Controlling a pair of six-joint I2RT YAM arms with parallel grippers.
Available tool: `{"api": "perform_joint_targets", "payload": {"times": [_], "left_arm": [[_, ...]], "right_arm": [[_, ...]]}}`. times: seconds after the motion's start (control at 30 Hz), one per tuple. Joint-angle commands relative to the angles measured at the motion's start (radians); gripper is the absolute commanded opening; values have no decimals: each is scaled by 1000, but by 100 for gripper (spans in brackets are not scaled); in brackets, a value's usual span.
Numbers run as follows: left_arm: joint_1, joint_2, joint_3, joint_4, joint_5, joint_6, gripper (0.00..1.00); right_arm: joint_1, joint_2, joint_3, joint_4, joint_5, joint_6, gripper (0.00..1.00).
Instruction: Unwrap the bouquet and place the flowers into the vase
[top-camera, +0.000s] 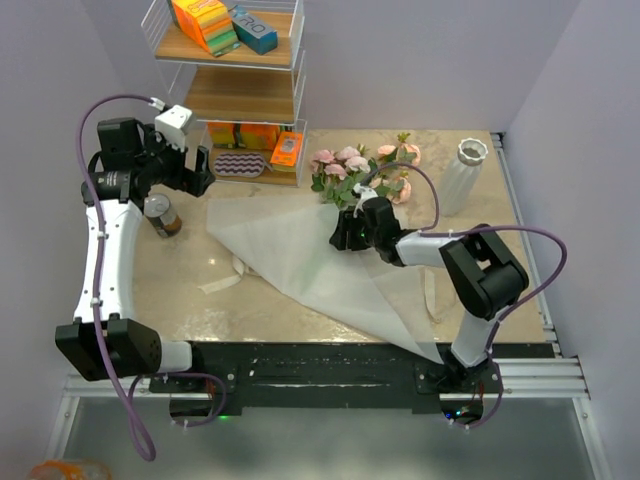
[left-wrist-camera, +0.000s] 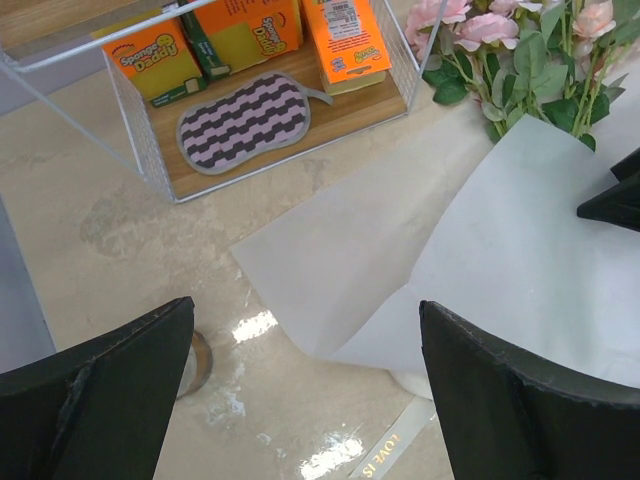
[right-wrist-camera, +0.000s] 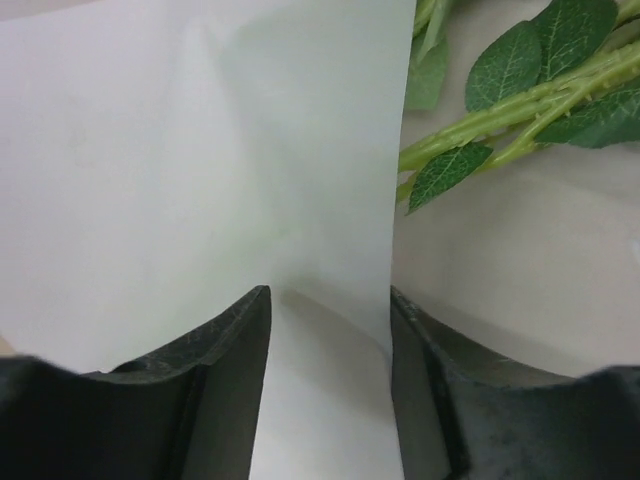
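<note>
The bouquet lies partly unwrapped: its white paper (top-camera: 290, 255) is folded and still covers part of the stems, and the flowers (top-camera: 360, 168), pale pink roses with green leaves, lie at the paper's far edge. The vase (top-camera: 462, 176) stands upright to their right. My right gripper (top-camera: 346, 232) is low on the paper by the stems. In the right wrist view this gripper (right-wrist-camera: 330, 292) is open, its jaws astride the paper's edge (right-wrist-camera: 200, 150), with the green stems (right-wrist-camera: 520, 100) just beyond. My left gripper (top-camera: 200, 170) hangs open and empty above the table by the rack; the same gripper (left-wrist-camera: 306, 305) in its wrist view looks down on a paper corner (left-wrist-camera: 330, 250).
A wire rack (top-camera: 240, 100) with sponge boxes (left-wrist-camera: 250, 35) and a striped pad (left-wrist-camera: 245, 120) stands at the back left. A small metal can (top-camera: 163, 216) sits under the left arm. Cream ribbon (top-camera: 222, 282) lies loose beside the paper, and another ribbon strip (top-camera: 430, 290) lies near the right arm.
</note>
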Motion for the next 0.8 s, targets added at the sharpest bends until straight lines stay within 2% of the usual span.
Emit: {"api": "perform_joint_targets", "payload": {"times": [0.0, 0.07, 0.1, 0.17, 0.2, 0.57, 0.77], "left_arm": [[-13, -48, -16, 14, -28, 10, 99], [-16, -53, -20, 17, -37, 9, 99], [-19, -54, -18, 17, -39, 6, 99], [-30, -57, -18, 15, -51, 1, 99], [-35, -62, -18, 17, -55, 1, 99], [-72, -85, -9, 6, -100, -8, 99], [-104, -90, 10, -6, -123, -22, 99]], "right_arm": [[-2, -97, -23, 63, -90, 23, 43], [-1, -119, -28, 69, -121, 35, 36], [-1, -125, -31, 74, -133, 39, 26], [-1, -143, -32, 74, -155, 48, 12], [-2, -151, -35, 77, -161, 49, 1], [8, -385, -34, 31, -224, 74, 0], [120, -566, -98, -55, -186, 42, 0]]}}
